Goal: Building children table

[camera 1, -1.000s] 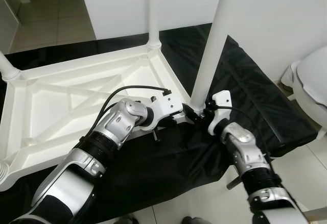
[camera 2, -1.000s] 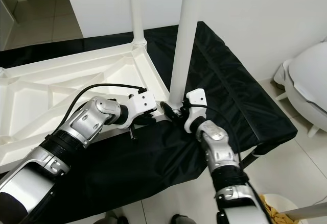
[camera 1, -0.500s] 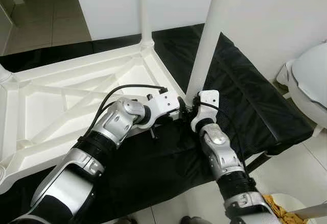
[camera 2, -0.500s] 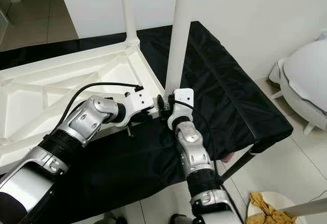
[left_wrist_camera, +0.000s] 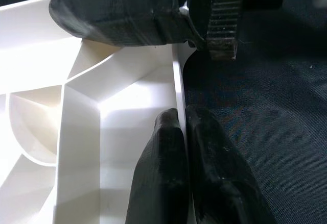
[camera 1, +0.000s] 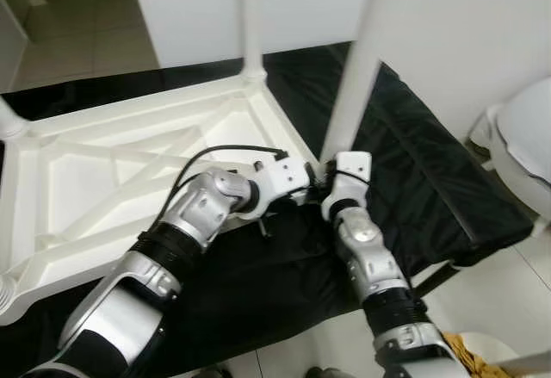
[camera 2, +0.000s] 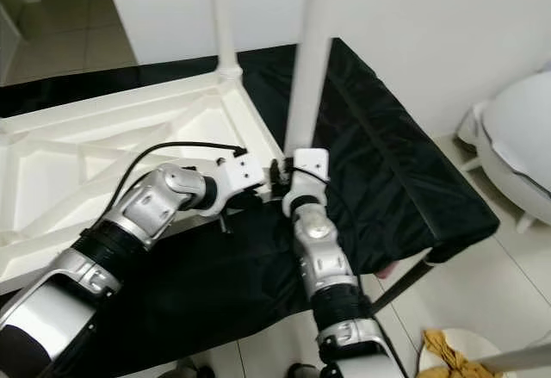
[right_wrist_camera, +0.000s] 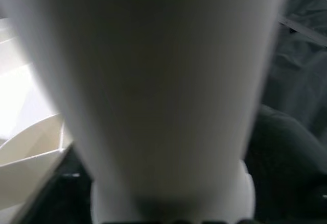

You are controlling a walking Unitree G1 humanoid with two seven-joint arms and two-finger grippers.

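The white children's table top (camera 1: pixel 129 163) lies upside down on a black cloth. A white leg (camera 1: pixel 353 94) stands upright at its near right corner, and another leg (camera 1: pixel 251 25) stands at the far corner. My left gripper (left_wrist_camera: pixel 181 116) is shut on the thin rim of the table top beside that near corner, one finger on each side of the wall. My right gripper (camera 1: pixel 329 178) is at the base of the near leg and shut around it; the leg (right_wrist_camera: pixel 163 81) stands close in front of the right wrist camera, with a dark finger (right_wrist_camera: pixel 286 147) beside it.
The black cloth (camera 1: pixel 422 171) ends a short way right of the leg, above tiled floor. A white rounded object (camera 1: pixel 525 137) stands at the far right. A yellow rag (camera 2: pixel 443 352) lies in a white dish on the floor. A third leg (camera 1: pixel 9 120) rises at the left.
My right forearm has swung in toward the table while its gripper stayed at the leg's base. The left gripper has kept its hold on the rim. The camera has shifted a little.
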